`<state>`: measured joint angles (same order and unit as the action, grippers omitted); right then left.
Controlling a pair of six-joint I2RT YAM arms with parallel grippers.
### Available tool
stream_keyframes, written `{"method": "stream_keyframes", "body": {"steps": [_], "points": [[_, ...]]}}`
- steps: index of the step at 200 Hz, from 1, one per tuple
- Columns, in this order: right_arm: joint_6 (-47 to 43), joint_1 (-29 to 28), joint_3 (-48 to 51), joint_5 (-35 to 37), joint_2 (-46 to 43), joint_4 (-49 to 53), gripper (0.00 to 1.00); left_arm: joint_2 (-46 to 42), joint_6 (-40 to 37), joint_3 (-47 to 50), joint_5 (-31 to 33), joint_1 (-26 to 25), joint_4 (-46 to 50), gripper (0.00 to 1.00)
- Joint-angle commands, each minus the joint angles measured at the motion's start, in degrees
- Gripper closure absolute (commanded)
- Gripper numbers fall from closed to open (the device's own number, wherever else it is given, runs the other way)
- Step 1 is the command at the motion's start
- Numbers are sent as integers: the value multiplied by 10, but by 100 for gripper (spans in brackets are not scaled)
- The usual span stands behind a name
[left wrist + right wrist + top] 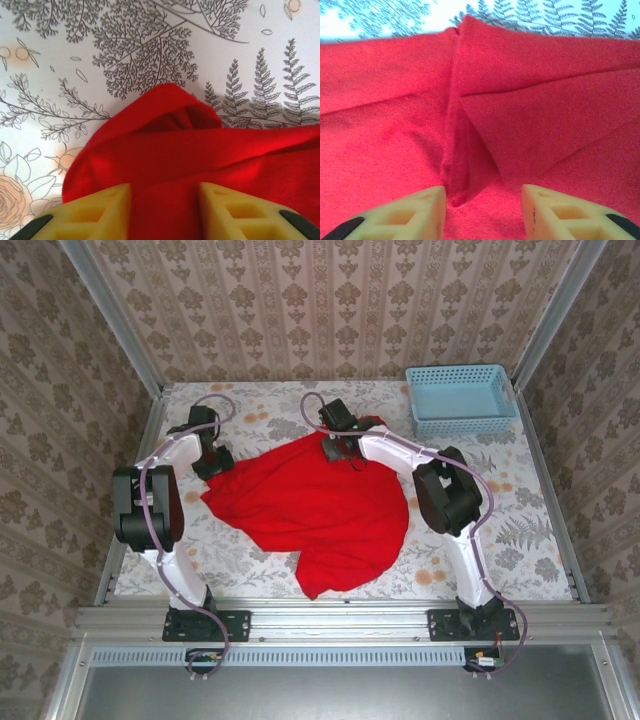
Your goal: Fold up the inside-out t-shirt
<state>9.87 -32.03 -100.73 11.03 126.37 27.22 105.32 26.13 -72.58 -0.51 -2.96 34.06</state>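
The red t-shirt (310,505) lies rumpled and spread across the middle of the table, with a lobe hanging toward the front edge. My left gripper (212,462) sits low at the shirt's left corner. In the left wrist view it (164,192) is open, its yellow fingers (100,210) astride a rounded fold of red cloth (170,145). My right gripper (340,448) is at the shirt's far edge. In the right wrist view it (483,192) is open too, hovering close over a seam (452,125) and a creased flap of the shirt (535,120).
A light-blue plastic basket (460,400) stands at the back right corner. Patterned tablecloth (520,530) shows to the right of the shirt and along the front. Wallpapered walls and metal rails enclose the table on three sides.
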Motion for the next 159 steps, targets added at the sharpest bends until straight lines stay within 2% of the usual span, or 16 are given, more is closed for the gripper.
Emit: {"method": "stream_keyframes", "body": {"steps": [1, 74, 87, 124, 159], "points": [[-35, 6, -28, 27, 25, 32, 57, -24, 3, 9, -10, 2, -14, 65], [-40, 14, -97, 78, 102, 60, 64, -29, 1, 19, -13, 2, -22, 78], [-40, 15, -105, 84, 108, 63, 69, -32, 1, 21, -11, 3, -23, 81], [-45, 16, -88, 95, 76, 54, 93, -46, -1, 27, -5, 3, -29, 91], [-56, 17, -46, 120, 15, 37, 99, -73, -3, 35, -2, 5, -41, 100]]}}
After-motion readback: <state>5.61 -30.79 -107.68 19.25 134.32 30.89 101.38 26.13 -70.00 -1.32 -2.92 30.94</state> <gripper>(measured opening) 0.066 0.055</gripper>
